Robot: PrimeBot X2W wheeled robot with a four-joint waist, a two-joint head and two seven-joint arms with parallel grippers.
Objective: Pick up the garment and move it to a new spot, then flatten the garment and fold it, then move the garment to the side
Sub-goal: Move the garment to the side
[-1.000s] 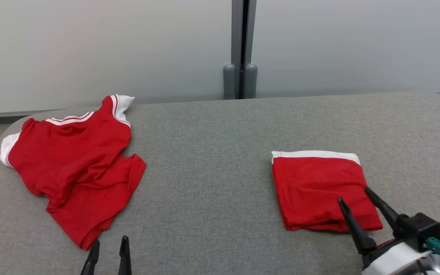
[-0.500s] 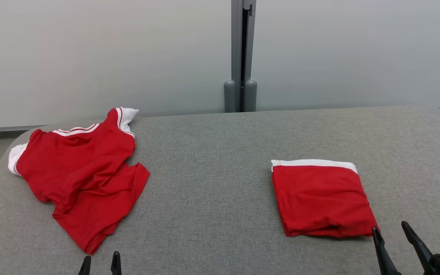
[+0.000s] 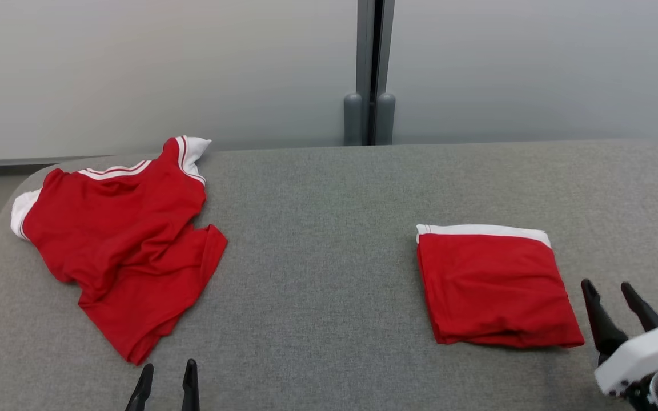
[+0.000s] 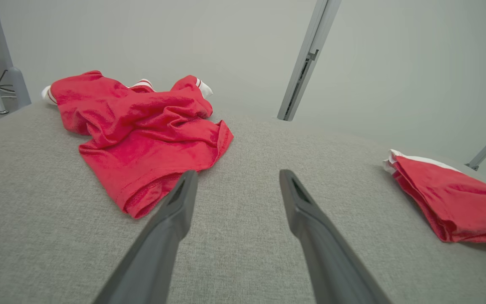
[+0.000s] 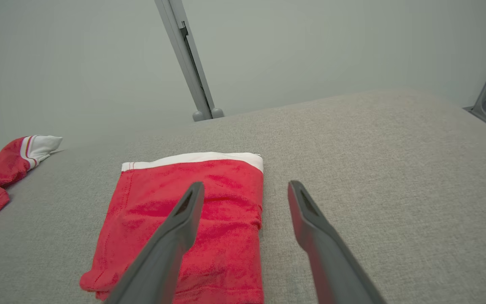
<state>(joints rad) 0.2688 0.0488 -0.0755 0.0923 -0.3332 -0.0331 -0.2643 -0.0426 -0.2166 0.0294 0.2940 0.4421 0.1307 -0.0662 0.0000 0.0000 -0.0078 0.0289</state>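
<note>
You've finished the folded garment [image 3: 497, 288]: right gripper [image 3: 607, 285] just beside it, left gripper [image 3: 169, 366] well to its left, both spread wide and empty, crumpled garment [image 3: 117, 245] farther left not yet handled.

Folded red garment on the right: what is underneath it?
The folded red garment lies flat on the grey padded surface, which shows all round its edges. Nothing pokes out from beneath; the area under its layers is covered.

Red folded garment [image 3: 494, 285] white-banded, red crumpled garment [image 3: 123, 240] white-trimmed, grey table [image 3: 317, 240]
</note>
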